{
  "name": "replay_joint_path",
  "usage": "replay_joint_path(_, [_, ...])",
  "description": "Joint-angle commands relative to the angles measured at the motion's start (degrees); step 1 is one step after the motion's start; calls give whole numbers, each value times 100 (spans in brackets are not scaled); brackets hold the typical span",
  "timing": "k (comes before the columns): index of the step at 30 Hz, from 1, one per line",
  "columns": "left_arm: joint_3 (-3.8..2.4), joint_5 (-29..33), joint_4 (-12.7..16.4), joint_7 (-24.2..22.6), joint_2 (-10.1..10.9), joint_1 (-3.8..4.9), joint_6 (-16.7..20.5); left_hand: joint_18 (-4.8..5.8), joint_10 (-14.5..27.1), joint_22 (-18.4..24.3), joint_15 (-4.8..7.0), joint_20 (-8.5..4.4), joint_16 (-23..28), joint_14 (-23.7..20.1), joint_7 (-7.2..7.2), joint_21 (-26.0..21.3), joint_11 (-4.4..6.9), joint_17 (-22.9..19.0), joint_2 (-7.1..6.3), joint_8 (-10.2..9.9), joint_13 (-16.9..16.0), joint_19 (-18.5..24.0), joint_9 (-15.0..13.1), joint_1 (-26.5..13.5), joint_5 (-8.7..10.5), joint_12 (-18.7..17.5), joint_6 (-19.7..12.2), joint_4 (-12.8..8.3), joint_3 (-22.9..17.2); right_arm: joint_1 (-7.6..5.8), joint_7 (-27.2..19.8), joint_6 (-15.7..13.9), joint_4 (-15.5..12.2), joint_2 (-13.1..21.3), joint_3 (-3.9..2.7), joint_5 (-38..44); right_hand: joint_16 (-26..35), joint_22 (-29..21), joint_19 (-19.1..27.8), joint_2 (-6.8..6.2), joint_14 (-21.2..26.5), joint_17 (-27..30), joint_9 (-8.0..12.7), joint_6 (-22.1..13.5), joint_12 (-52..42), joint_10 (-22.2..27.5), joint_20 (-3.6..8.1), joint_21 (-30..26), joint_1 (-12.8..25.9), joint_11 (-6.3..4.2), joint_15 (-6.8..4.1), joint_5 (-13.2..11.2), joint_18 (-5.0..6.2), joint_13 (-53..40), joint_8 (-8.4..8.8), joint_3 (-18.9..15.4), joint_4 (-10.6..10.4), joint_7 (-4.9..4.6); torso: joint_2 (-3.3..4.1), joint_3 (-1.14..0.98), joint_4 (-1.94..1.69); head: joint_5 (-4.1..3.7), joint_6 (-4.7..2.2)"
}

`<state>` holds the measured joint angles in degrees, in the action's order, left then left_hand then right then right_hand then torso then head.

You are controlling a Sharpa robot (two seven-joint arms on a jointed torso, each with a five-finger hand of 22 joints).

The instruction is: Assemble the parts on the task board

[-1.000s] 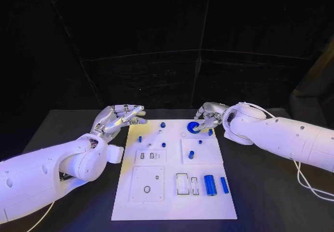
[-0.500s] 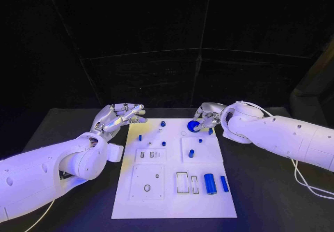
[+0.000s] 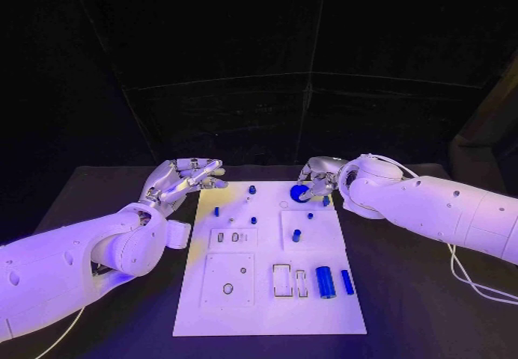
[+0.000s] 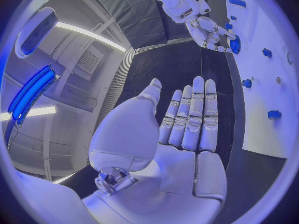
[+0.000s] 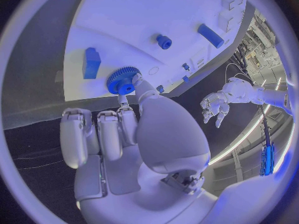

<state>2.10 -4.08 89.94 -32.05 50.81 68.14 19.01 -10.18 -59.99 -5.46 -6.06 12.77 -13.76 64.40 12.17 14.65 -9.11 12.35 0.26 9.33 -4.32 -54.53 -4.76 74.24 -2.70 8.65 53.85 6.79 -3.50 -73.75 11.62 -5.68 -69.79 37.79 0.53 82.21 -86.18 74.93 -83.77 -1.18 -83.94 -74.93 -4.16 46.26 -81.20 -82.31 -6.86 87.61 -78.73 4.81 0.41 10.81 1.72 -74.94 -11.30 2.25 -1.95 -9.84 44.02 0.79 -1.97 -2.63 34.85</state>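
black worktop (image 3: 119, 187) carries the white task board (image 3: 270, 314). near on it lie two blue bars (image 3: 325, 283), untouched. far right, the right hand (image 3: 315, 178) has stayed on the blue gear (image 3: 299, 194) since a second ago, fingers still pinching it, likely seating it. far left, the left hand (image 3: 186, 179) stays hovering off the board, fingers apart, holding nothing.

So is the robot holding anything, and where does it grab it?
The right hand pinches the blue gear at its toothed rim, at the task board's far end. The left hand holds nothing, fingers straight.
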Motion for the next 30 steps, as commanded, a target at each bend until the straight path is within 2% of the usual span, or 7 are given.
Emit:
replay_joint_path(1, [-4,-30,2,-9,1,9,-88,-36,-13,7,-24,2,22,7,32,-29,-12,7,52,-18,10,-50,6,4,-2,-39,27,-34,14,-12,58,138,7,1,1,166,-32,907,-252,1,-425,-600,-8,40,-45,-50,3,32,-55,2,12,-17,-39,-441,-25,0,37,-3,-3,2,1,3,7])
replay_joint_path(6, [-4,-30,-6,2,3,9,-103,-36,-17,10,-24,2,27,8,31,-33,-12,10,54,-21,11,-53,8,0,-2,-44,29,-36,19,-11,53,171,4,-2,2,179,-51,993,-304,45,-434,-645,-7,70,-136,-127,6,62,-97,1,10,-34,-58,-556,-49,47,82,-4,0,1,-1,3,16])
replay_joint_path(9, [-4,-30,-9,9,3,9,-115,-36,-17,10,-24,2,27,8,31,-33,-12,10,54,-21,11,-53,8,0,-2,-44,29,-36,19,-11,39,168,1,-10,2,201,-59,1034,-329,115,-436,-658,0,99,-157,-139,5,77,-151,7,14,-214,-67,-586,-72,139,148,-10,-1,-2,-4,-1,16])
replay_joint_path(15, [-4,-30,-13,21,4,9,-128,-36,-17,11,-24,2,29,8,31,-34,-12,11,55,-22,11,-53,8,0,-2,-45,29,-36,21,-11,22,124,-4,-34,2,295,-62,1055,-340,227,-434,-660,1,221,-184,-158,2,85,-256,8,16,-309,-71,-633,-129,340,290,-17,-1,1,-3,11,29])
replay_joint_path(19, [-4,-30,-14,29,4,9,-142,-36,-17,11,-24,2,29,8,31,-34,-12,11,55,-22,11,-53,8,0,-2,-45,29,-36,21,-10,23,-100,-42,-45,2,561,-73,1107,-372,435,-439,-687,-24,523,-247,-217,16,103,-399,-28,-15,-527,-82,-720,-249,644,428,28,-1,0,-1,7,24])
replay_joint_path(22, [-4,-30,-15,33,4,9,-149,-36,-18,12,-24,2,32,7,31,-36,-12,12,55,-24,12,-53,9,-1,-2,-47,29,-37,23,-8,-26,-402,-112,-42,2,764,-75,1147,-396,527,-440,-694,-35,748,-304,-273,54,117,-405,-79,-63,-570,-90,-793,-324,839,495,90,-4,1,-1,11,26])
replay_joint_path(30, [-4,-30,-21,38,3,9,-154,-36,-18,12,-24,2,32,7,31,-36,-12,12,55,-24,12,-53,9,-1,-2,-47,29,-37,23,-5,-126,-823,-454,2,2,848,-59,1171,-412,425,-434,-659,18,921,-297,-289,121,125,-63,-142,-120,-554,-96,-806,-256,1035,474,158,-4,4,-9,25,12])
